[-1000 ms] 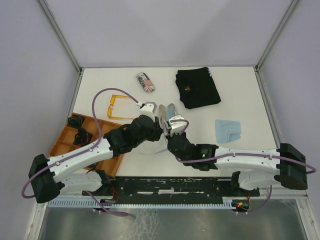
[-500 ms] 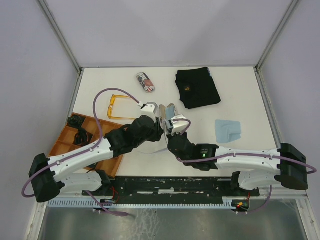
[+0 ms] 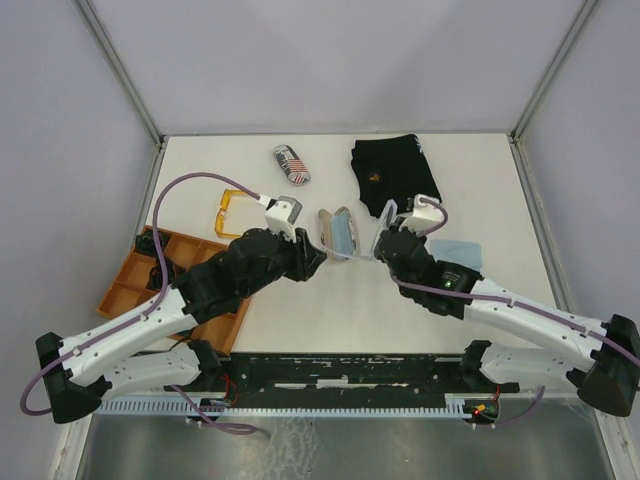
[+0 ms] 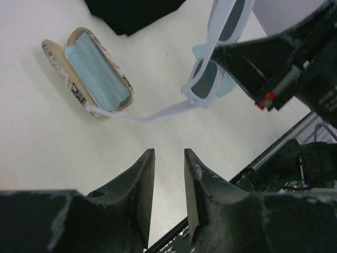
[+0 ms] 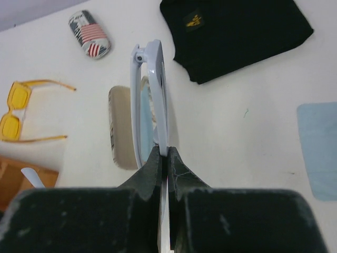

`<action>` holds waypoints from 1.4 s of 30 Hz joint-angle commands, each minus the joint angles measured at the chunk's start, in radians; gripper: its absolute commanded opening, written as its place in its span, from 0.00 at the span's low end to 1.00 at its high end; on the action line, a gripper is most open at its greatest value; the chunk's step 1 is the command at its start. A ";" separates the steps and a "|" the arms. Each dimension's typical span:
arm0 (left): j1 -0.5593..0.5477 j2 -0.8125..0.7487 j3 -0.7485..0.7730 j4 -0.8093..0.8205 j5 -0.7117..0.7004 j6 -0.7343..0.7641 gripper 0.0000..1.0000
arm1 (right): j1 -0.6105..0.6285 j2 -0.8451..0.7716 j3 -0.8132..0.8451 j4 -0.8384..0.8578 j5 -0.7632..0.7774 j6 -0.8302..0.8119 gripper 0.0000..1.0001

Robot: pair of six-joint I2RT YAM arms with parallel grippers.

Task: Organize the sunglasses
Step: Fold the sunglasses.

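White pair [image 5: 159, 95], pinched at its frame in my right jaws, hangs beside the open case [image 4: 97, 79]; left jaws narrow, empty. Amber pair [image 3: 235, 215] lies on the surface [image 3: 480, 180]. Light, brittle, slick: I'd grip frames, never lenses.

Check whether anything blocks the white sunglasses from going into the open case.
A light blue cloth lies inside the open case, covering its hollow. Nothing else visible stands between the lifted white sunglasses and the case.
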 commanded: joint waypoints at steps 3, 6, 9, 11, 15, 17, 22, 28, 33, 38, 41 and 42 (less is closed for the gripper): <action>-0.017 0.003 -0.039 0.041 0.134 0.060 0.33 | -0.130 -0.073 0.022 0.004 -0.082 0.077 0.00; -0.025 0.018 -0.056 0.040 0.121 0.050 0.33 | -0.189 -0.131 -0.024 0.086 -0.167 0.065 0.00; -0.025 0.035 -0.061 0.036 0.095 0.040 0.33 | -0.223 -0.180 -0.049 0.125 -0.243 0.061 0.00; -0.026 0.042 -0.060 0.036 0.083 0.033 0.32 | -0.232 -0.202 -0.055 0.121 -0.260 0.061 0.00; -0.025 0.057 -0.045 0.047 0.056 0.031 0.32 | -0.234 -0.219 -0.059 0.110 -0.279 0.059 0.00; -0.025 0.072 -0.030 0.044 0.031 0.031 0.32 | -0.234 -0.224 -0.063 0.110 -0.289 0.056 0.00; -0.024 0.111 0.012 0.055 -0.028 0.030 0.32 | -0.235 -0.220 -0.061 0.097 -0.315 0.043 0.00; -0.025 0.170 0.053 0.064 -0.081 0.030 0.32 | -0.235 -0.211 -0.051 0.083 -0.355 0.012 0.00; -0.025 0.201 0.069 0.066 -0.089 0.035 0.33 | -0.235 -0.208 -0.043 0.069 -0.385 -0.013 0.00; -0.025 0.217 0.075 0.070 -0.089 0.040 0.33 | -0.235 -0.202 -0.041 0.066 -0.417 -0.026 0.00; -0.026 0.230 0.087 0.065 -0.083 0.053 0.33 | -0.236 -0.195 -0.040 0.069 -0.445 -0.035 0.00; -0.025 0.234 0.091 0.063 -0.084 0.057 0.33 | -0.235 -0.191 -0.038 0.070 -0.455 -0.037 0.00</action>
